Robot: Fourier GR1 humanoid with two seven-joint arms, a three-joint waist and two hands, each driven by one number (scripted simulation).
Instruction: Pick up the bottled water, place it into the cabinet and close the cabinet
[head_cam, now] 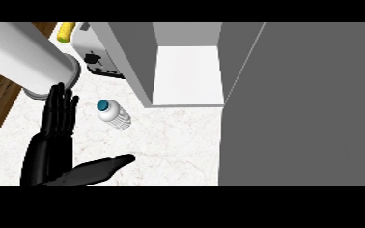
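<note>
notably, the fingers (61, 111) of the left hand (50, 140) were straight and spread flat, holding nothing; the thumb (100, 166) stood out wide toward the counter's middle. only this hand showed, at the view's left, its palm facing the bottled water (114, 115) and stopping just beside it without contact. that open posture suited an approach from the side, the gap between thumb and fingers being wide enough to take the bottle's body. the right hand was not in view.

the bottled water stood upright on the white marble counter (171, 145), blue cap up, near the front of the open cabinet (187, 72) but apart from it. the cabinet's pale interior shelf was exposed, and its door (292, 106) hung swung out across the right of the view, left open presumably to receive the bottle.

outward again, a large white cylinder (35, 63) sat at the upper left, with a toaster (100, 53) behind and a yellow item (65, 31), too small to identify. judgement: the grasp was not yet made; placing and closing remained outstanding.
</note>
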